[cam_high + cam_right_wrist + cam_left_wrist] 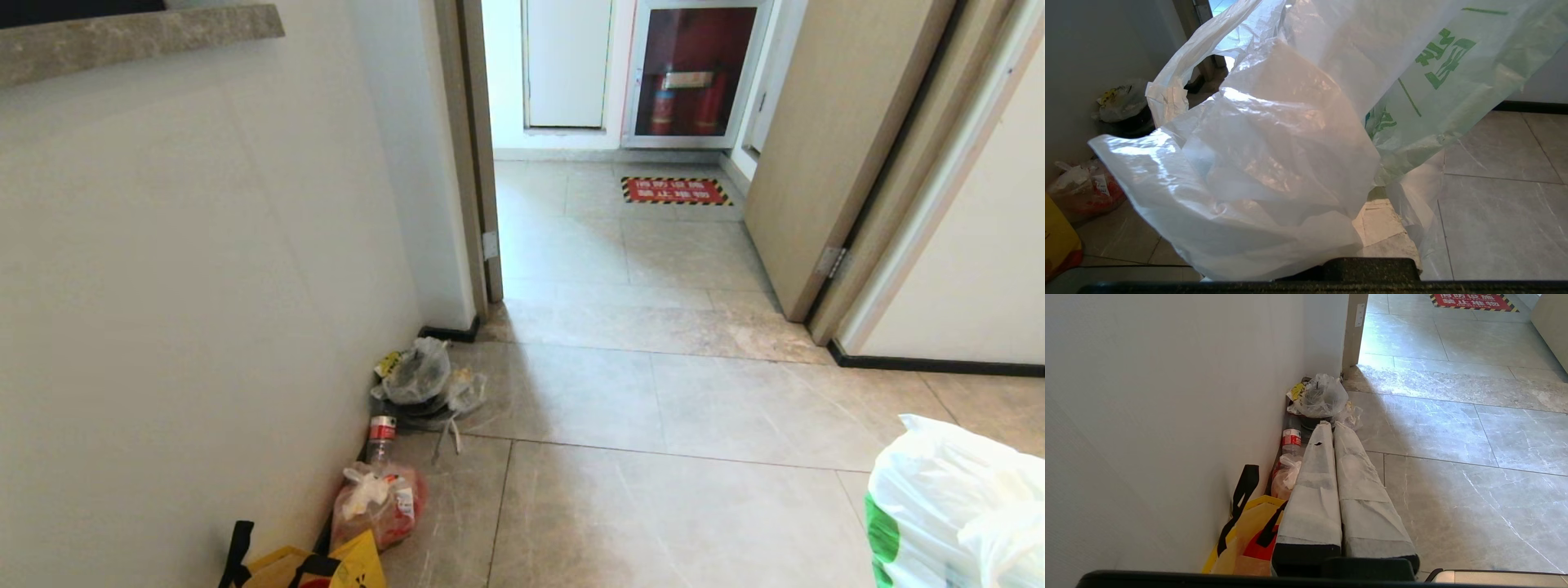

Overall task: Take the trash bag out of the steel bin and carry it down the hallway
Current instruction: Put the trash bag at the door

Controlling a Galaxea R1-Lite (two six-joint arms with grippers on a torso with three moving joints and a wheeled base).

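Note:
The trash bag (1290, 134), thin white plastic with green print, hangs over my right gripper (1370, 202) and fills most of the right wrist view. One taped finger (1394, 228) shows under the plastic, and the gripper is shut on the bag. In the head view only the trash bag (955, 506) shows, at the lower right above the hallway tiles (653, 425). My left gripper (1329, 425) is shut and empty, its taped fingers pressed together and pointing along the left wall. The steel bin is out of view.
Along the left wall lie a grey-clear rubbish bag (416, 371), a plastic bottle (380, 437), a reddish bag (377, 502) and a yellow bag (310, 567). Ahead is a doorway with an open wooden door (833, 147), a red floor sign (674, 191) and an extinguisher cabinet (694, 73).

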